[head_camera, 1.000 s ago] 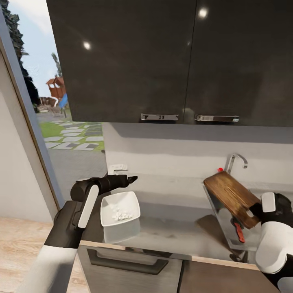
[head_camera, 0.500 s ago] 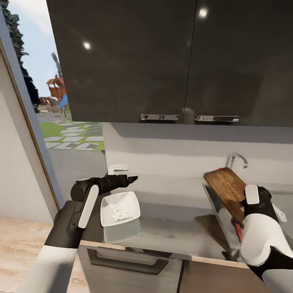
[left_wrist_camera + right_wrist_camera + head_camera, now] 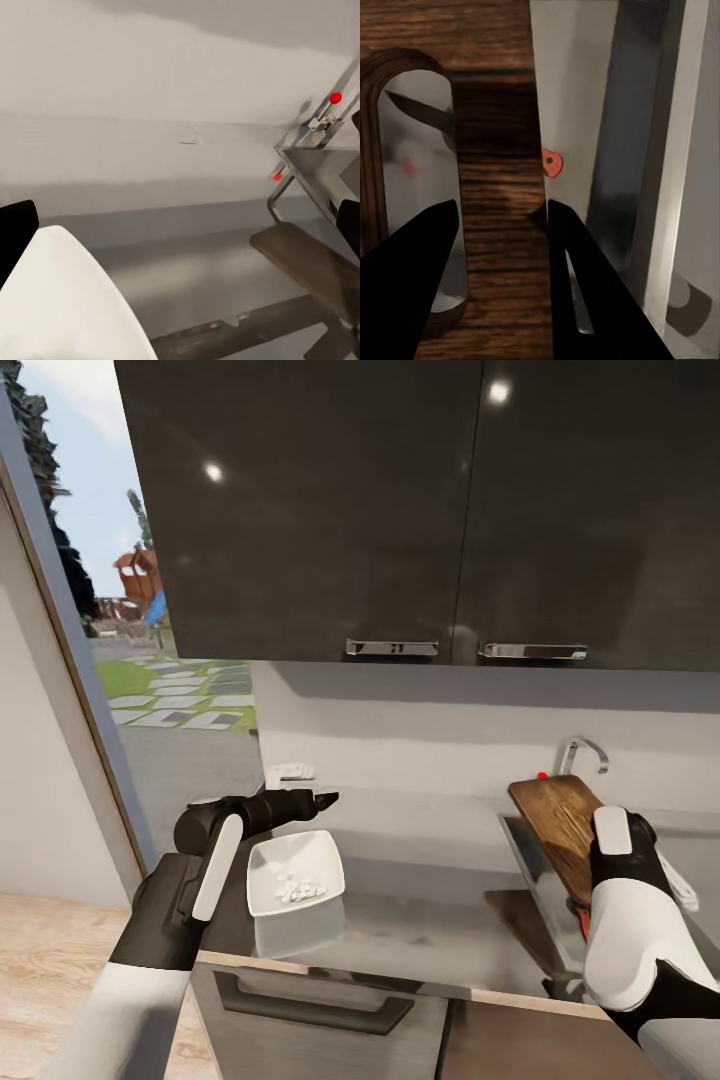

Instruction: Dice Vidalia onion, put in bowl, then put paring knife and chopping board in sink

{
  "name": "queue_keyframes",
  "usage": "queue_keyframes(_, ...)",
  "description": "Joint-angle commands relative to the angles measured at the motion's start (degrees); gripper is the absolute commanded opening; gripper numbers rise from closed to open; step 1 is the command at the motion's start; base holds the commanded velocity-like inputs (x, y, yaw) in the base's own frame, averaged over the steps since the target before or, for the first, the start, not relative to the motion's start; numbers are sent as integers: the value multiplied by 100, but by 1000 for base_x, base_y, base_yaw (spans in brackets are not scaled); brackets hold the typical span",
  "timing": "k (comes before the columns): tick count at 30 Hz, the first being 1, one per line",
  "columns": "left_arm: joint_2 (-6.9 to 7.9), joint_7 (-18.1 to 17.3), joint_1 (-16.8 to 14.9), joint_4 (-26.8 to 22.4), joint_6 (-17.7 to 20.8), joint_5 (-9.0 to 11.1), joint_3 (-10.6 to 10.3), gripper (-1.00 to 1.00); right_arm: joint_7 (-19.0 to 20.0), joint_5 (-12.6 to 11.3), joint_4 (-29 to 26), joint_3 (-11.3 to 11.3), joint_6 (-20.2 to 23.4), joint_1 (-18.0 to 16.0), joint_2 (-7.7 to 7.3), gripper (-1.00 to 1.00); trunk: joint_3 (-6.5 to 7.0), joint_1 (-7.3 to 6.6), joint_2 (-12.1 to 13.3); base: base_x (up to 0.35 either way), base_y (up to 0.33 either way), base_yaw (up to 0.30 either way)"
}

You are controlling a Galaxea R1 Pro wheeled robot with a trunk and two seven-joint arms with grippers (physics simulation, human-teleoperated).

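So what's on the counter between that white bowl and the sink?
Nothing: in the head view, the countertop between the bowl and the sink is bare, showing just reflections.

Showing: one dark brown wood-grain chopping board [image 3: 556, 822], one white square glossy bowl [image 3: 294, 872], one red-handled paring knife [image 3: 581, 918], two chrome bar cabinet handles [image 3: 392, 648], one angular chrome tap [image 3: 582, 752].

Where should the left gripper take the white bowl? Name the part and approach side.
Pinch one flaring side wall of the bowl at the rim, coming from above, one finger inside and one outside. It sits upright on the countertop holding diced onion, so this likely keeps it level.
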Motion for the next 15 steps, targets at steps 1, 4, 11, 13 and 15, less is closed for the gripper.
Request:
queue_keyframes(1, -3, -22, -3, -1, 25, -10, 5, 100, -49, -63, -7, -2, 25, -2, 0, -100, -3, 2, -5, 0, 0, 0)
queue_keyframes(4, -3, -23, -3, -1, 23, -10, 5, 100, -100, -112, -7, -9, 0, -2, 1, -100, -3, 2, -5, 0, 0, 0)
queue_keyframes(11, -3, -23, -3, -1, 25, -10, 4, 100, -310, -135, -7, -18, -19, -2, 1, -100, -3, 2, -5, 0, 0, 0)
queue_keyframes(13, -3, -23, -3, -1, 25, -10, 4, 100, -345, -137, -7, -20, -23, -2, 0, -100, -3, 2, -5, 0, 0, -9)
queue_keyframes(15, -3, -23, -3, -1, 25, -10, 4, 100, -363, -138, -7, -21, -25, -2, 1, -100, -3, 2, -5, 0, 0, -71)
